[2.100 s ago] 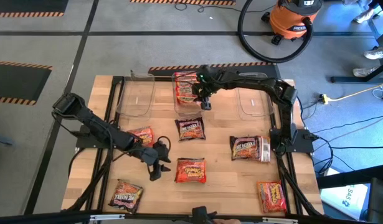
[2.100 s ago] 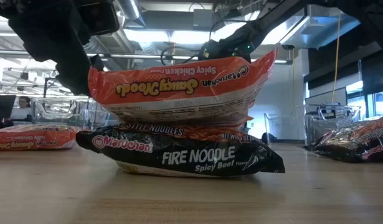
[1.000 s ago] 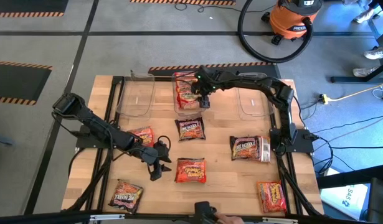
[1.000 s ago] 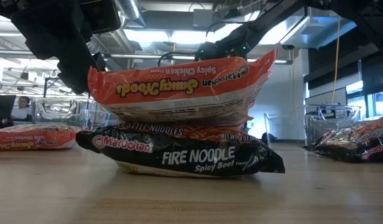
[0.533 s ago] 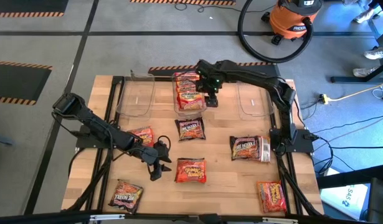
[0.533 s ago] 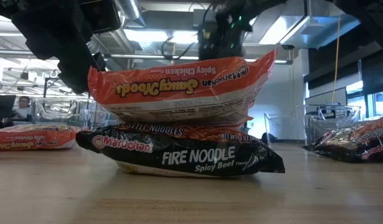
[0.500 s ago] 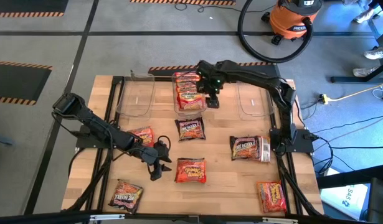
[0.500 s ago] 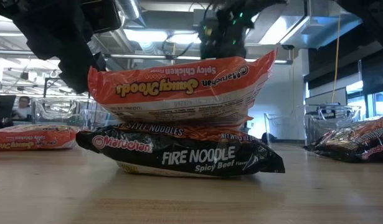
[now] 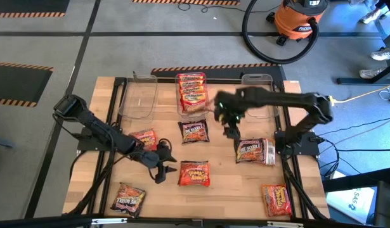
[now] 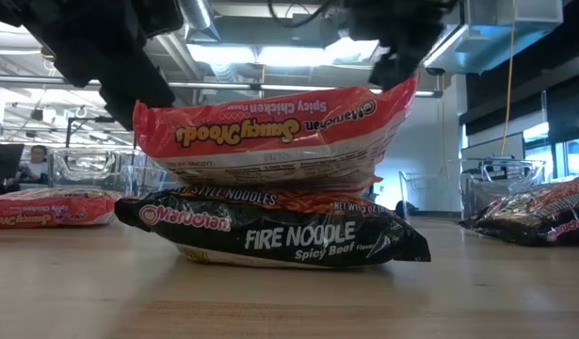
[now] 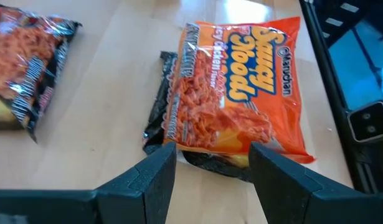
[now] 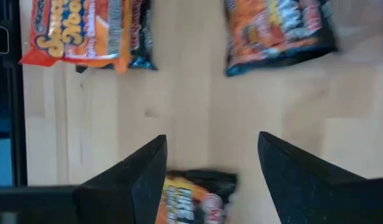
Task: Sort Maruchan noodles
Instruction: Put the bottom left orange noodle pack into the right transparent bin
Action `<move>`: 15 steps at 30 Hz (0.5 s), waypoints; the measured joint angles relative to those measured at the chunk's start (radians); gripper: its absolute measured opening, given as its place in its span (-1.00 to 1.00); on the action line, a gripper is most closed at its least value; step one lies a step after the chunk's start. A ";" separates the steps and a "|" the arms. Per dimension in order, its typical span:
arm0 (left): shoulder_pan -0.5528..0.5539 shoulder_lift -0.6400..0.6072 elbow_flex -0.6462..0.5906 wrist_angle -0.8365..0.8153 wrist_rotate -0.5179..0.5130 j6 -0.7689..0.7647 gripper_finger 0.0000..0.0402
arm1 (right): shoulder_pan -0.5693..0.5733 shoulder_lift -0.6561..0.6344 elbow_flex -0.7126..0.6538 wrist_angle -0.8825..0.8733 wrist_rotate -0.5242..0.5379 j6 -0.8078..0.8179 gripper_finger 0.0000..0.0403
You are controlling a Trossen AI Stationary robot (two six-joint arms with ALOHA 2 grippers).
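Maruchan noodle packets lie scattered on the wooden table. An orange packet (image 9: 195,173) rests flat on a dark Fire Noodle packet (image 10: 280,231). Just left of this stack my left gripper (image 9: 160,166) stands open, with the orange packet (image 11: 241,87) ahead of its fingers and untouched. My right gripper (image 9: 231,130) hangs open above bare wood, between a dark packet (image 9: 195,131) and another dark packet (image 9: 255,151). It holds nothing. Red packets (image 9: 191,92) are stacked in the middle clear tub.
Clear tubs stand at the far left (image 9: 139,95) and far right (image 9: 257,101) of the table. More packets lie at the left (image 9: 144,137), near left (image 9: 128,197) and near right (image 9: 276,199). A black frame runs along the table's sides.
My right gripper has left the middle tub, swinging toward the table's right and near edge and rising, and has turned as it went; its fingers have opened wider. The left arm has kept its place, its wrist turning slightly. A red packet has been put into the middle tub.
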 joint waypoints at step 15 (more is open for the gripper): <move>-0.062 0.078 0.001 0.094 -0.060 -0.046 -0.03 | 0.343 -0.278 -0.406 0.147 0.309 0.625 0.14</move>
